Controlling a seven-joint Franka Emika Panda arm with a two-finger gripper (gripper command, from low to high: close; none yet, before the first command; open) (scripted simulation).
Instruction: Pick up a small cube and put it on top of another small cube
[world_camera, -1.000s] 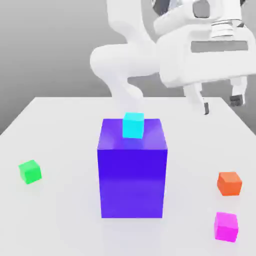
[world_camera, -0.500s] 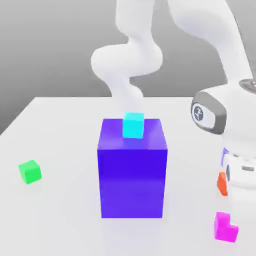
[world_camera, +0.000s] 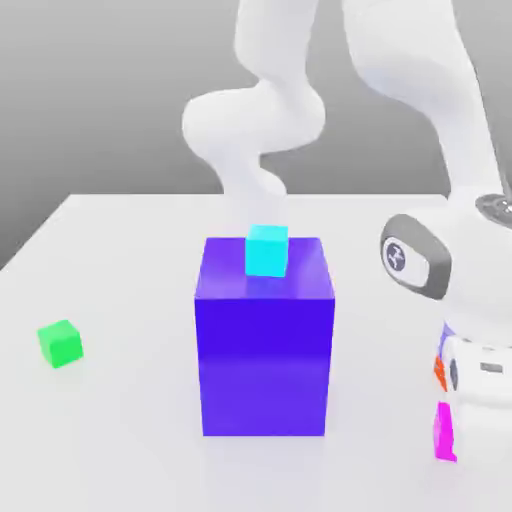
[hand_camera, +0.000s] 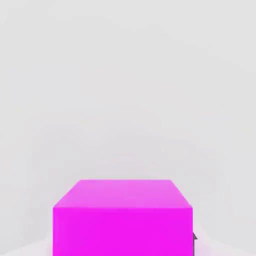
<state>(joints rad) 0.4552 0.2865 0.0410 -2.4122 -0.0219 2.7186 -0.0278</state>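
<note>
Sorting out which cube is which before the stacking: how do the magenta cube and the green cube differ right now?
The magenta cube is bright pink; the green cube is bright green. The magenta cube sits at the exterior view's right, mostly hidden behind the robot's hand; the green cube sits far left, fully exposed and alone. Only the green cube rests on the white table; the magenta cube is held just above it.

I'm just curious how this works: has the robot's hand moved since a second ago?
Yes. It came down from high on the right to the table, at the magenta cube on the exterior view's right.

The glossy magenta cube (hand_camera: 122, 220) is held just above the table, well apart from the green cube (world_camera: 60, 343).
</note>
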